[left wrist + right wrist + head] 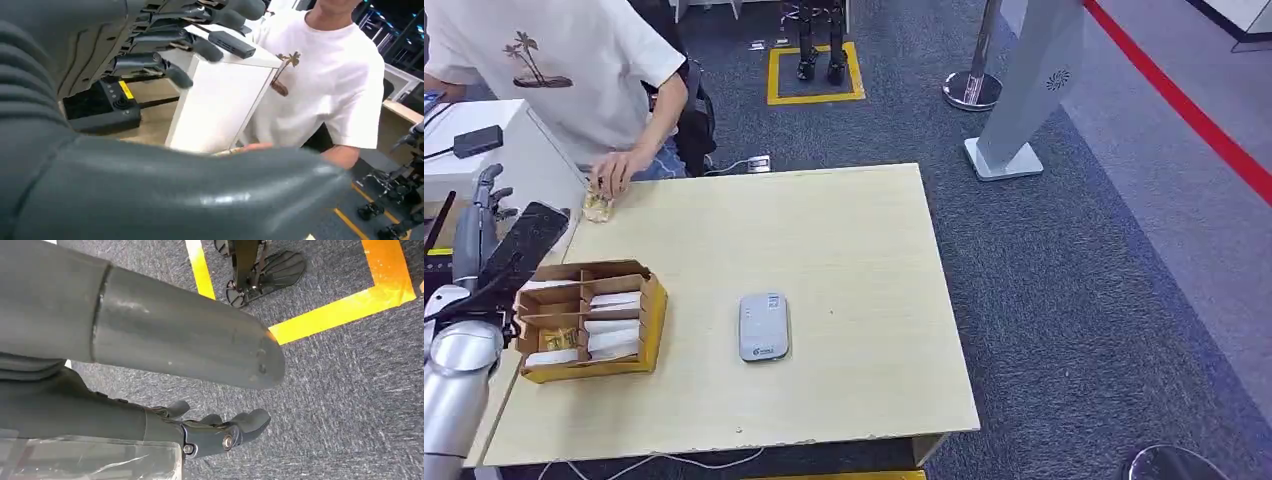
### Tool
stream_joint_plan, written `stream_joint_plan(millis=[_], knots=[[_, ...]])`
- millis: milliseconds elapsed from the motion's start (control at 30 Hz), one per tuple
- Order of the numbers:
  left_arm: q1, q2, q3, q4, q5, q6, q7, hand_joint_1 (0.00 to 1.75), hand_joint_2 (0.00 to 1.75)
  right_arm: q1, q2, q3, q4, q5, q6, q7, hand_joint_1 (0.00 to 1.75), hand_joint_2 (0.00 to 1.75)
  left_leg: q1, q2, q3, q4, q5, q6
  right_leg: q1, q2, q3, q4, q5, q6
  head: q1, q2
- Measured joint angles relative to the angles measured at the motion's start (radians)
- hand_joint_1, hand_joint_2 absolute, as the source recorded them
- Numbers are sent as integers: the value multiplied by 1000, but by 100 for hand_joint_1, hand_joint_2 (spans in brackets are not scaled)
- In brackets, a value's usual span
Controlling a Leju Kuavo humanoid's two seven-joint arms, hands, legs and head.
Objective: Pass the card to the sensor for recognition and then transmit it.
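In the box (652, 318) at the table's (844, 240) left edge: white cards (614, 300), stacked flat in compartments, long axes running across toward the sensor (763, 326), near and to the box's right. Left hand (486, 215): raised beside the box, fingers (175, 75) apart, empty. Right hand (220, 432): hanging over carpet, fingers loosely curled, empty. Advice: descend over one compartment, pinch a single card's edge, lift level.

A person in a white T-shirt (554, 70) sits at the far left corner of the bench (844, 240), one hand (614, 172) on a small clear item (598, 207). Beyond, a grey pillar (1034, 85) stands on the carpet.
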Motion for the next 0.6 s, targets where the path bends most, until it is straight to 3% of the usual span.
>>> stream_joint_plan(millis=[33, 200, 400, 600], knots=[[0, 4, 0, -3, -8, -7, 6, 0, 175, 0, 0, -1, 0, 0, 0, 0, 0, 0, 0, 0, 0, 0, 0, 0, 0, 0, 0, 0, 0, 0, 0, 0], [-3, 35, -6, -32, -125, -35, 50, 0, 175, 5, 0, -7, 0, 0, 2, -5, 0, 0, 0, 0, 0, 0, 0, 0, 0, 0, 0, 0, 0, 0, 0, 0], [7, 116, -54, -154, -449, -70, 128, 0, 175, 18, 0, -32, 0, -8, 17, -20, 0, 0, 0, 0, 0, 0, 0, 0, 0, 0, 0, 0, 0, 0, 0, 0], [95, 208, -70, -324, -534, -150, 144, 0, 175, 31, 3, -64, 0, -22, 18, -20, 0, 0, 0, 1, -1, 0, 0, 0, 0, 1, -1, 0, 0, 0, 0, 0]])
